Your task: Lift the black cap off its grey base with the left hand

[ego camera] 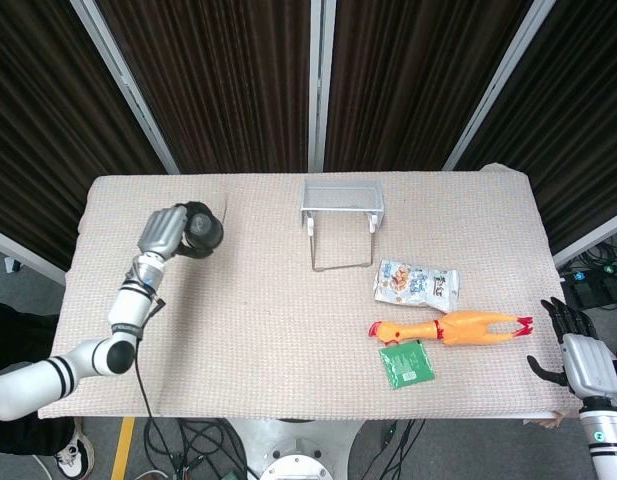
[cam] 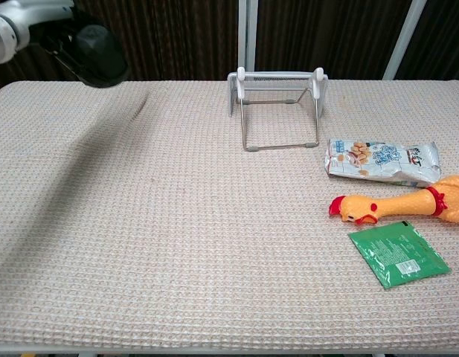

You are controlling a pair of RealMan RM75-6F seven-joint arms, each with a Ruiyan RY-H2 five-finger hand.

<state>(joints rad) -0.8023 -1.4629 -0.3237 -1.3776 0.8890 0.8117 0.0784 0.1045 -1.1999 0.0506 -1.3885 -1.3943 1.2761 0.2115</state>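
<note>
Head view showed the left hand point(ego camera: 166, 232) at the upper left of the frame, its fingers curled around the black cap point(ego camera: 201, 229), which was held clear of the table point(ego camera: 268, 340). In the chest view the same hand point(cam: 56, 16) was seen in the top left corner with the cap point(cam: 97, 47) raised well above the cloth. No grey base could be found in either view, so whether it lay hidden or out of frame could not be told. The lift itself was judged to be done, the cap being carried in the air rather than resting on anything. The next move was judged to call for the grasp to be kept firm and the cap brought to a steady hold or set down on bare cloth, well apart from the wire rack point(ego camera: 341, 210) at the upper middle. The right hand point(ego camera: 580, 352) was seen at the lower right edge, holding nothing, its fingers spread.
</note>
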